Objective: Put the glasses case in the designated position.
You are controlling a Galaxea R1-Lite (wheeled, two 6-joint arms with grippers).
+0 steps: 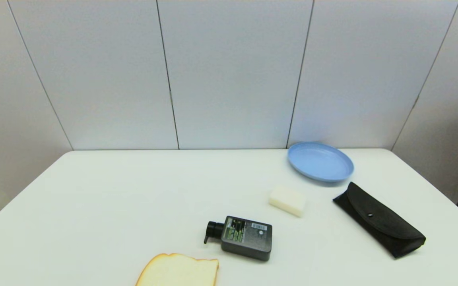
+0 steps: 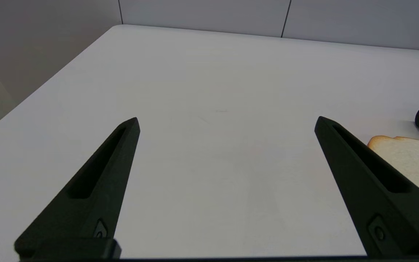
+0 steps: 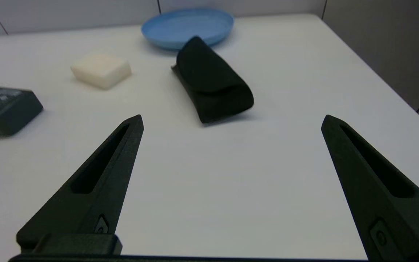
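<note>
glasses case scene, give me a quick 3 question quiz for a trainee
1. True or false: the glasses case lies inside the blue plate.
2. Which thing lies closest to the pump bottle? A) bread slice B) blue plate C) glasses case
3. Fill in: the right tool is ____ and holds nothing.

Key:
1. False; the case lies on the table beside the plate.
2. A
3. open; the left tool is too, over bare table.

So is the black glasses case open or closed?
Closed. The glasses case lies flat on the table, its curved flap folded down over the body, the snap sitting on it.
</note>
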